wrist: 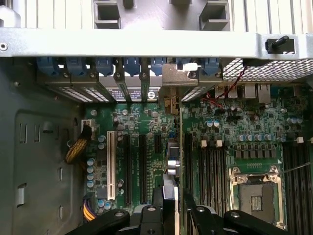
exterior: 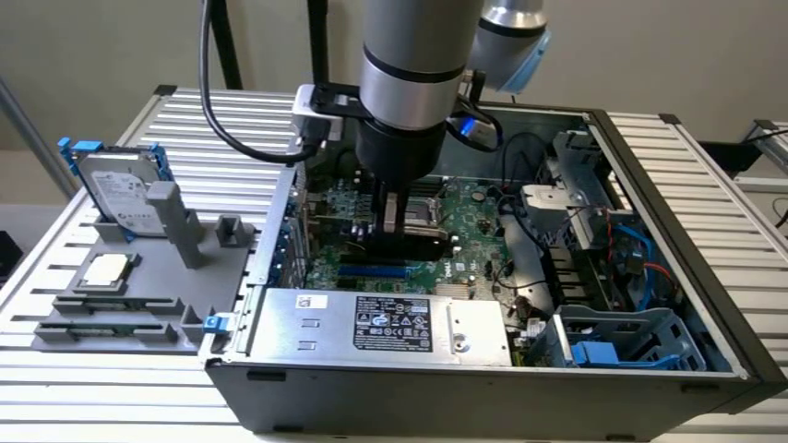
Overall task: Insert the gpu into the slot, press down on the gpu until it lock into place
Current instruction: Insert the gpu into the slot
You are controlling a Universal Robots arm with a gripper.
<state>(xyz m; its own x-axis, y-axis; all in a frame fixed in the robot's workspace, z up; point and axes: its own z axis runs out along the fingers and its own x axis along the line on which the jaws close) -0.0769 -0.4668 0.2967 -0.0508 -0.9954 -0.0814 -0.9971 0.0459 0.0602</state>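
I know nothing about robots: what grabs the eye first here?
A big silver robot arm reaches down into an open computer case, mid-picture in the exterior view. Its gripper holds the gpu, a black card, close by the bright-blue slot on the motherboard. A hard drive stands on a grey tray at the exterior view's left.

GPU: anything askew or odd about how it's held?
Nothing stands out. The gpu stands upright and square in the hand, running parallel to the black slots beside it. No visible damage.
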